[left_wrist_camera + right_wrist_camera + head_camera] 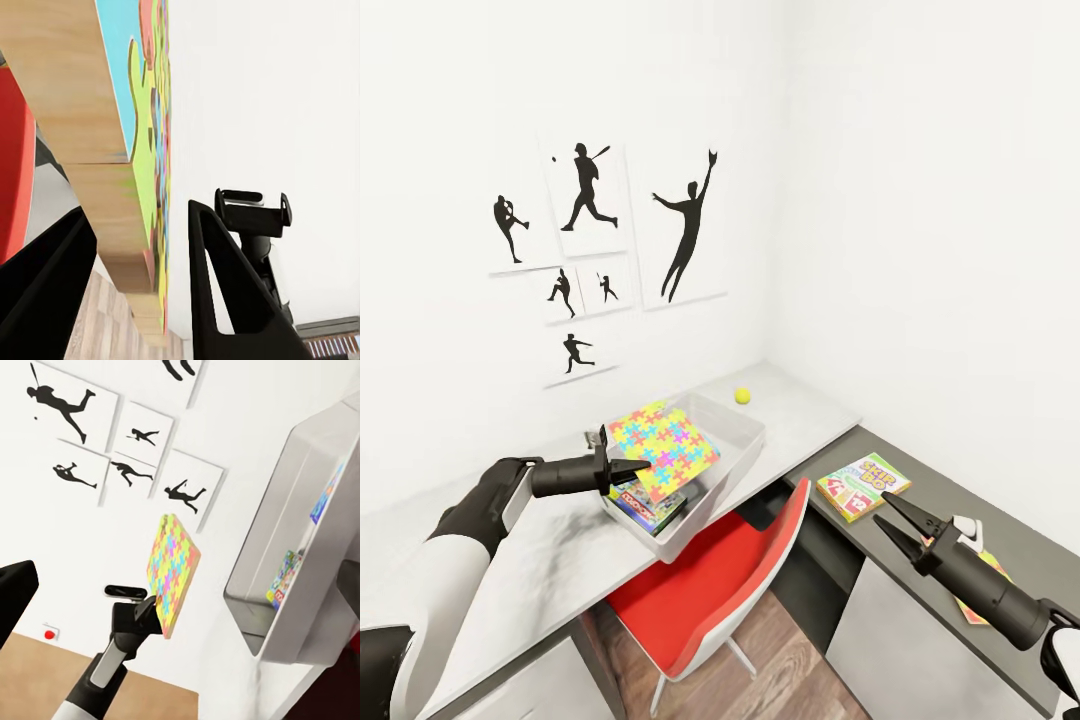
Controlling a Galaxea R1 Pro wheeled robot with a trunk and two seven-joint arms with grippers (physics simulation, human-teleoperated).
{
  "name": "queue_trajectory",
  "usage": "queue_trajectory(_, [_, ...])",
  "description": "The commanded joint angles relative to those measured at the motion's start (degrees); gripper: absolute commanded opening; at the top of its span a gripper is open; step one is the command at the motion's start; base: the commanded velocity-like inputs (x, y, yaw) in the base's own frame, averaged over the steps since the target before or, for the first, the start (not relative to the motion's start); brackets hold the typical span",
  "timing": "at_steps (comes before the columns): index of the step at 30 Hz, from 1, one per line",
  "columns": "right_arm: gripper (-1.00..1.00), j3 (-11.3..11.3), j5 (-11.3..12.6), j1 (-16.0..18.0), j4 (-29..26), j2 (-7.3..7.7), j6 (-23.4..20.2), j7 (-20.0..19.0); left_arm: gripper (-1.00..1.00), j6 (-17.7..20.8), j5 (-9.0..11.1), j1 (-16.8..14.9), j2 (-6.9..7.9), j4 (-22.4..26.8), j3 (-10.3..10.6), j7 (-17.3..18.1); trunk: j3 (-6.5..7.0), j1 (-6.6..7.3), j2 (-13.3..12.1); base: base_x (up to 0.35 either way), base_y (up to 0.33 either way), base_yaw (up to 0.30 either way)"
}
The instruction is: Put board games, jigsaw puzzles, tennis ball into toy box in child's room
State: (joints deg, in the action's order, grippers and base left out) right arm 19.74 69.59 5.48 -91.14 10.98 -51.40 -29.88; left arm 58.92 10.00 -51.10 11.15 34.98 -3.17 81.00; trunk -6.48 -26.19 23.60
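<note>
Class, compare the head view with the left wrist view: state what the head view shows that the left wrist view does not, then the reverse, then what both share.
Head view alone: the toy box on the table, board games inside it, the tennis ball, another board game on the dark cabinet top, and the open right gripper.

Left wrist view alone: the puzzle's wooden edge close up, lying between the two black fingers.

Both: the jigsaw puzzle gripped by the left gripper, and the red chair.
</note>
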Motion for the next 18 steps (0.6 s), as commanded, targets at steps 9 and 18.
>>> queue_trajectory(9, [1.00,0.12,-0.07,0.06,0.00,0.17,-0.40,-0.26,-1.00,0.58,0.10,-0.05,0.01,0.00,-0.06,0.03,-0.12,-0.03,0.12,0.000,0.000,0.000])
queue_trajectory(18, [1.00,0.11,-0.07,0.06,0.00,0.17,-0.44,-0.26,-1.00,0.72,0.22,-0.05,-0.01,-0.08,-0.29,-3.18,-0.32,-0.03,0.12,0.000,0.000,0.000])
